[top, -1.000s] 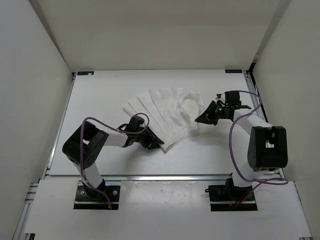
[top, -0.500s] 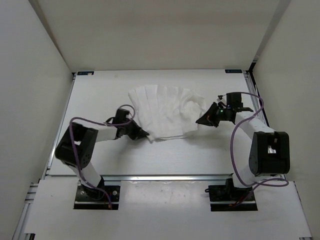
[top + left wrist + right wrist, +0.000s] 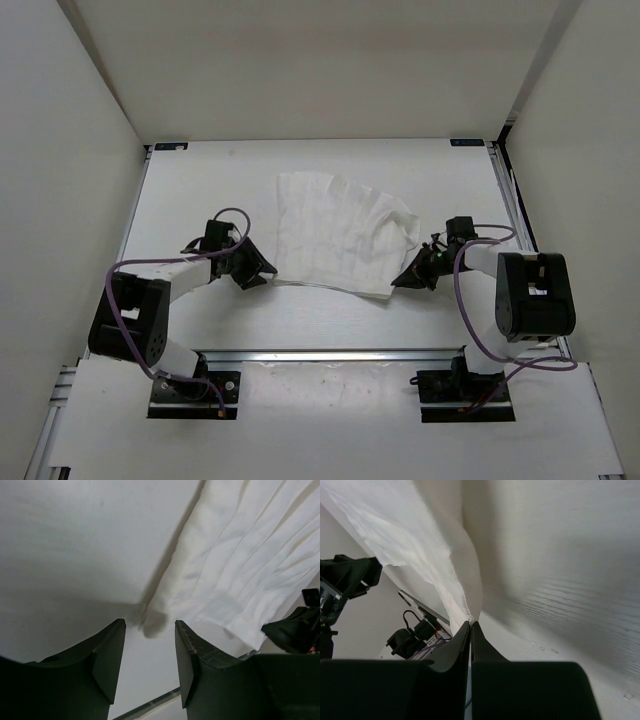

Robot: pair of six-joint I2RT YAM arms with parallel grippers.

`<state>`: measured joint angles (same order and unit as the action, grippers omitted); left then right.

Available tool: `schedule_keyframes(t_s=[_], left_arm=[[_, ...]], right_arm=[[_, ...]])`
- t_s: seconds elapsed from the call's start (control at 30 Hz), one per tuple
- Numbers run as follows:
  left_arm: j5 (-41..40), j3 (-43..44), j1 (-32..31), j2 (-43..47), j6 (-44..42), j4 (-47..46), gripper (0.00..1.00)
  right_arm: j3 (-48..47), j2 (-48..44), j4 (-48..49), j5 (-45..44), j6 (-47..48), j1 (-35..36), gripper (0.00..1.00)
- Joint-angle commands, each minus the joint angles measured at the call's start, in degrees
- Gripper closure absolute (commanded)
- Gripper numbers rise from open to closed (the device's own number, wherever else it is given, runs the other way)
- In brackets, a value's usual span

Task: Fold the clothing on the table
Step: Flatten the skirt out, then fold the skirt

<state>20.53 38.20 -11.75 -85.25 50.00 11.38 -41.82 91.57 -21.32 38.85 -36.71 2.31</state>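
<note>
One clothing [image 3: 335,235], lengthwise diagonal; left gripper [image 3: 150,630] agape, right gripper [image 3: 470,625] tight on corner.

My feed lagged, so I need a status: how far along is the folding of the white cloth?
Done: little; the clothing lies spread and wrinkled on the table, no clean fold showing. In hand: the right pincer is shut on its near right corner; the left pincer stands open beside the near left corner, holding nothing. Left: the folding itself, probably starting with a left-side grasp.

The jaws pinch a thin edge of the clothing [image 3: 412,542], which spreads upward and leftward.
</note>
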Motion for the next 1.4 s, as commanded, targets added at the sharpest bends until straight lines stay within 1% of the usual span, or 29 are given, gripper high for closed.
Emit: schedule_keyframes(t_s=[0.0,0.07,0.13,0.17,0.27,0.37,0.47,0.53,0.63,0.73,0.77,0.8,0.83,0.87,1.03,1.17,1.3,1.37], left_arm=[[0.5,-2.9,-1.0,3.5,-2.6,1.8,0.44],[1.3,-5.6,-1.3,3.7,-2.0,0.0,0.44],[2.0,-5.9,-2.0,3.0,-1.5,-1.4,0.44],[1.4,-6.1,-2.2,2.6,-1.4,-2.1,0.44],[0.9,-5.6,-2.8,0.1,-1.7,-4.0,0.44],[-0.1,-3.1,-2.0,-1.9,-3.1,-4.0,0.45],[-1.5,-1.0,-1.2,-2.7,-4.8,-3.3,0.45],[-0.2,0.3,-0.6,-4.1,-5.1,-3.4,0.44],[2.2,0.1,-1.1,-6.9,-4.7,-4.6,0.47],[4.6,-1.9,-2.8,-7.7,-3.5,-7.9,0.56],[5.5,-2.6,-3.5,-8.0,-2.5,-9.3,0.69],[6.4,-3.7,-3.5,-8.1,-1.9,-9.9,0.87],[6.3,-4.5,-3.6,-7.9,-1.8,-10.1,1.0],[6.2,-4.7,-3.8,-7.7,-2.1,-9.3,1.0],[5.7,-4.1,-3.0,-5.3,-4.8,-5.8,1.0],[7.1,-4.4,-2.4,-4.8,-4.9,-5.7,1.0],[7.1,-3.8,-2.8,-4.9,-5.3,-4.9,1.0],[7.3,-3.8,-2.5,-4.9,-5.7,-4.9,1.0]], right_arm=[[1.0,0.5,-1.0,-1.3,0.6,-0.2,1.0],[0.6,0.7,-1.4,-2.0,0.0,0.1,1.0],[-0.7,-0.6,-2.6,-4.0,0.4,1.3,0.99],[-1.8,-0.8,-3.5,-5.1,0.6,1.4,0.93],[-3.7,-2.3,-4.7,-7.1,0.3,2.5,0.81],[-5.1,-4.0,-6.0,-8.9,0.6,3.1,0.78],[-5.5,-6.3,-7.1,-10.3,0.6,3.4,0.78],[-5.2,-7.7,-8.4,-11.4,0.4,3.2,0.77],[-4.1,-9.9,-8.8,-13.1,0.2,3.1,0.74],[-2.8,-11.1,-9.5,-13.3,-0.5,3.0,0.67],[-2.0,-11.3,-9.4,-13.4,-0.6,3.1,0.65],[-1.6,-11.8,-9.4,-13.3,-1.3,3.1,0.63],[-1.0,-11.9,-9.3,-13.6,-1.8,3.5,0.62],[-0.5,-12.1,-9.3,-14.0,-2.2,4.2,0.58],[1.1,-12.0,-9.3,-15.7,-4.7,6.3,0.58],[2.6,-10.8,-6.5,-17.2,-7.1,7.2,0.58],[1.5,-9.7,-7.7,-20.5,-7.5,8.5,0.59],[2.1,-9.7,-6.9,-22.0,-8.2,8.5,0.61]])
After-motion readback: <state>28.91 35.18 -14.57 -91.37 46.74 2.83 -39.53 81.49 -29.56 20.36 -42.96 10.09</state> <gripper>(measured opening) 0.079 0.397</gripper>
